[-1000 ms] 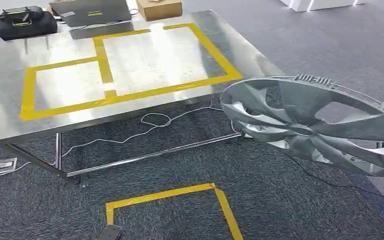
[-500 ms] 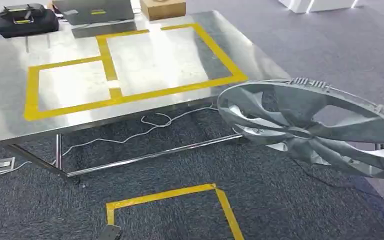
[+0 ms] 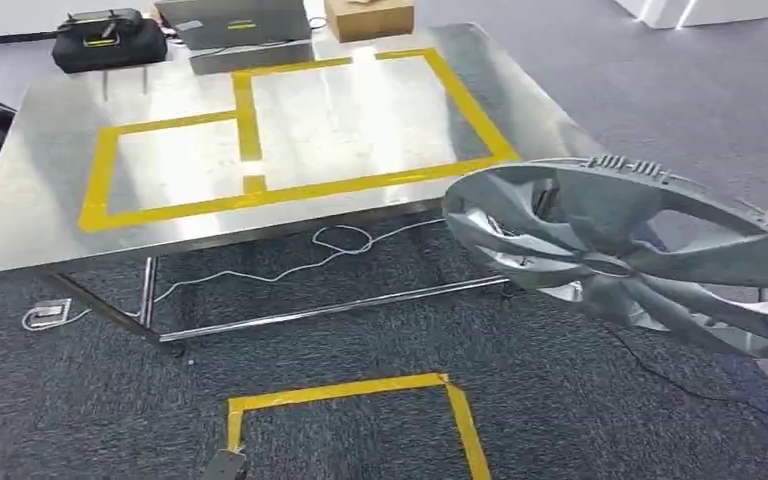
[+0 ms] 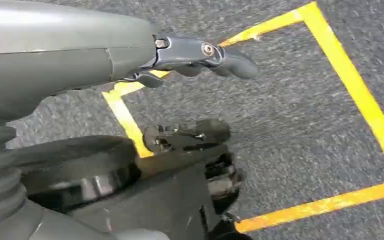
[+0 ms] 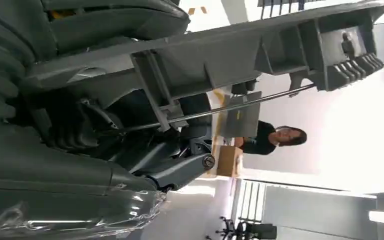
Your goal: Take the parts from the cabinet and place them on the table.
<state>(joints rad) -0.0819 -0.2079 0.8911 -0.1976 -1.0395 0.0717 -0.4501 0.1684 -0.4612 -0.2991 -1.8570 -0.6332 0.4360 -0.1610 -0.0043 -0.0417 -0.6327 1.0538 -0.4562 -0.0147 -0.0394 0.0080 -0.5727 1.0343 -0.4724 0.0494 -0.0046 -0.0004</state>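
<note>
Grey carpet lies nearest, with a yellow tape square marked on it just in front of the robot. In the left wrist view the left hand hangs over that tape, fingers loosely curled and apart, holding nothing.

To the right, at mid-height, is the fan, a large silver-grey ring with curved blades, carried roughly level and tilted a little. It is off the table, its near rim close to the table's right corner but apart from it. In the right wrist view the right hand sits against the fan's ribbed frame, thumb on one side and dark fingers under a strut; it appears closed on the part, though the exact hold is partly hidden.

Beyond stands the steel table, with yellow tape boxes on top. At its far edge are a black case, a grey box and a carton. A white cable trails beneath.

Risks, as I judge them: the wide fan, held at one edge, could sag or twist in the hand, or its rim could strike the table corner on approach. A foot might catch the cable.
</note>
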